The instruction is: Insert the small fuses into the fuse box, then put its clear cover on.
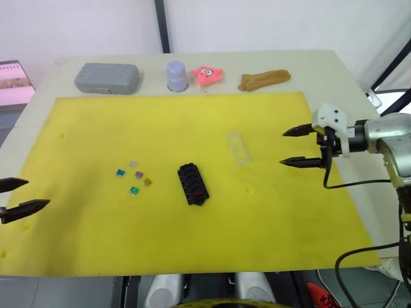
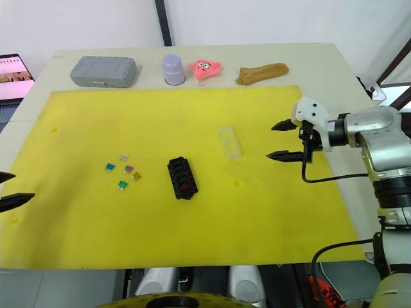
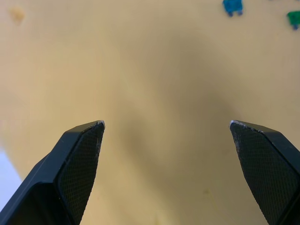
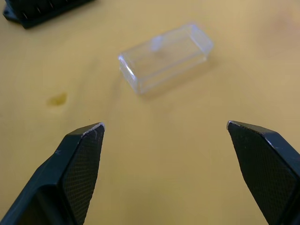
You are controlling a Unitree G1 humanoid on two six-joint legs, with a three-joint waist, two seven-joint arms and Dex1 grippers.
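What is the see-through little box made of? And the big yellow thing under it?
The clear cover looks like hard, glossy plastic: you see the mat through it and its edges glint. The yellow mat seems soft foam or rubber, matte and slightly dented; hard to be sure.

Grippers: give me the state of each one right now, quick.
Left gripper: open, holding nothing, over the yellow mat.
Right gripper: open, holding nothing, near the clear cover.

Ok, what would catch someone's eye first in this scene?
The big yellow mat covering the table, with the black fuse box near its middle, one red fuse already in it. Loose small fuses cluster to its left, the clear cover lies to its right, and both open grippers, left and right, hover empty.
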